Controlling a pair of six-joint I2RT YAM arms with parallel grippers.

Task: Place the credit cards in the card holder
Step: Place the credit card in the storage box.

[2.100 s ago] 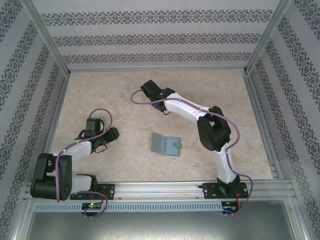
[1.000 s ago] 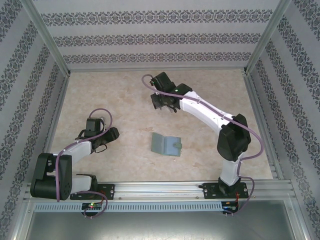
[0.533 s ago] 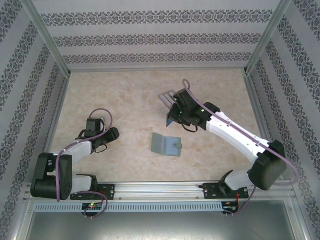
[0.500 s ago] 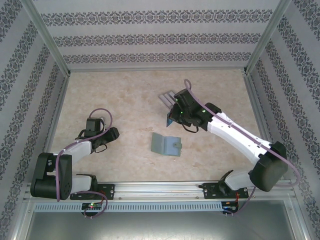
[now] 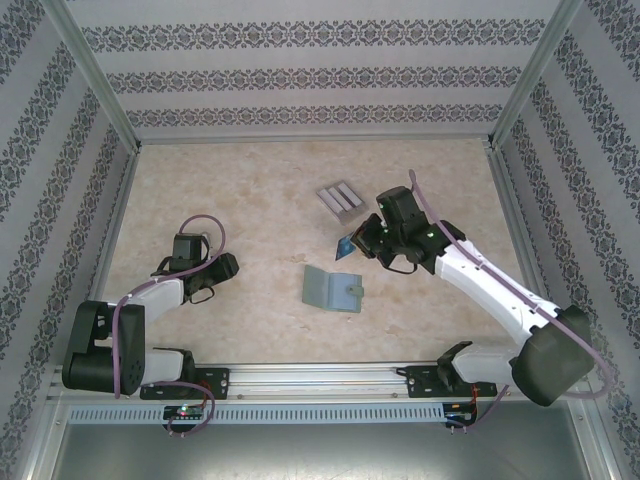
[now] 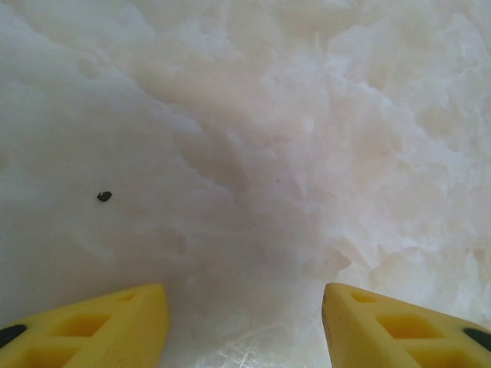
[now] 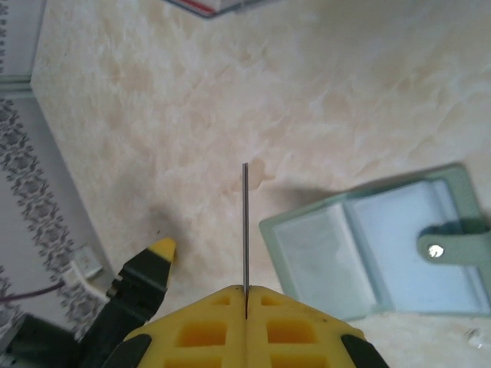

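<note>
A blue credit card (image 7: pixel 245 222) is pinched edge-on by the right fingers (image 7: pixel 295 322) at one o'clock from the card holder (image 5: pixel 332 289); alignment with a pocket mouth is needed. The left fingers (image 6: pixel 115 322) are parted, empty.

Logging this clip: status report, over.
Left gripper open over bare table. Right gripper shut on blue card, held edge-on beside card holder. Nothing between them.
</note>
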